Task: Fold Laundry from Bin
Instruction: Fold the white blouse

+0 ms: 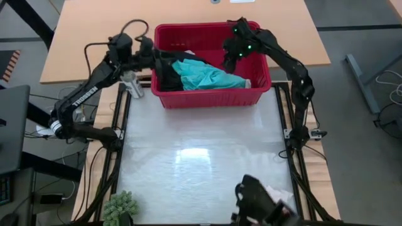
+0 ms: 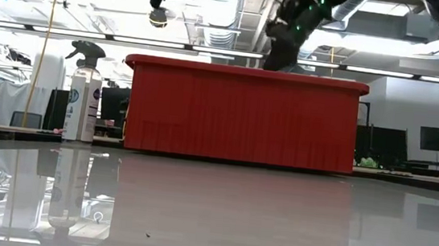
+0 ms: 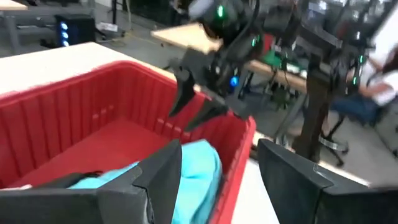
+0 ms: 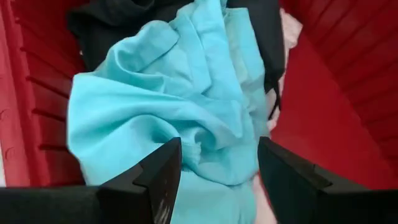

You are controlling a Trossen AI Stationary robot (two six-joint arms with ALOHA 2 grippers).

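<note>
The red bin (image 1: 213,99) stands at the table's far edge and holds the laundry. A crumpled turquoise shirt (image 4: 168,106) lies on top, over black clothing (image 4: 118,18), and a pale pink-white piece (image 4: 290,31) shows beside it against the bin's wall. My right gripper (image 4: 217,171) hangs open just above the turquoise shirt, slanting down into the bin's right half (image 1: 231,59). My left gripper (image 3: 217,180) is open and points level over the bin's left rim (image 1: 149,50). In the low view both grippers are above the rim (image 2: 248,73).
A clear spray bottle (image 1: 132,85) stands just left of the bin, under my left arm. A small green plant (image 1: 119,207) and a dark device (image 1: 264,201) sit at the near edge. The glossy white mat (image 1: 201,150) lies in front of the bin.
</note>
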